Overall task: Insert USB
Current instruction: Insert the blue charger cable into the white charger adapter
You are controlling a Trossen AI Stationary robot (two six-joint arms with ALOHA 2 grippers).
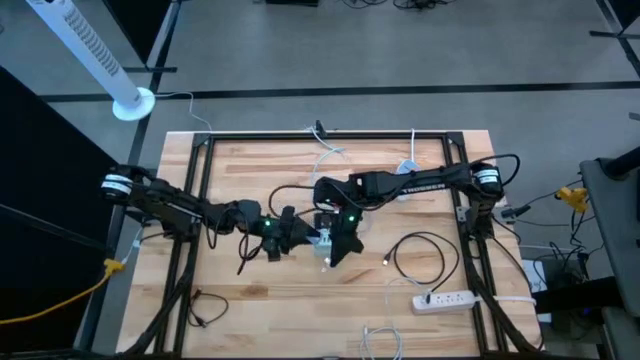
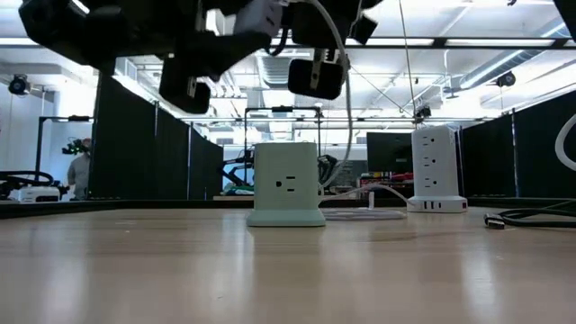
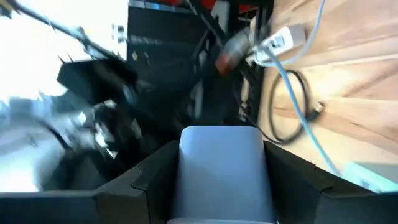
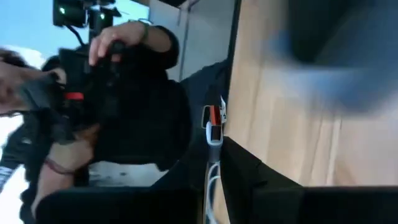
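**Work surface:** pale wooden table (image 1: 300, 300) inside a black metal frame.

**Left arm:** comes in from the left edge to the table's middle. The left gripper (image 1: 290, 235) is raised off the wood. Its jaws stand fairly wide and are closed around a pale rectangular plastic block (image 3: 221, 168). The left wrist view shows the block seated squarely between the two dark fingers (image 3: 155, 180).

**Right arm:** reaches in from the right edge to the middle. The right gripper (image 1: 338, 245) is just right of the left one and also lifted. Its jaws are pinched narrow on a small white-and-orange USB plug (image 4: 213, 127), which juts out past the fingertips. A thin white cable (image 2: 345, 81) hangs down from the plug.

**Position of task items:** the block and the plug are both held above mid-table, close together. Whether they touch cannot be told.

**Other items on the table:**
- A pale green cube-shaped outlet box (image 2: 286, 184) stands upright.
- A white tower power strip (image 2: 435, 166) stands upright to the right of the outlet box.
- A flat white power strip (image 1: 445, 298) lies near the right front.
- A coiled black cable (image 1: 420, 255) lies just beyond the flat strip.

**Off the table:**
- A white tower fan (image 1: 90, 50) stands on the floor at far left.
- A yellow cord (image 1: 60, 295) runs along the left side.
- A person in dark clothing (image 4: 130, 106) shows in the right wrist view.
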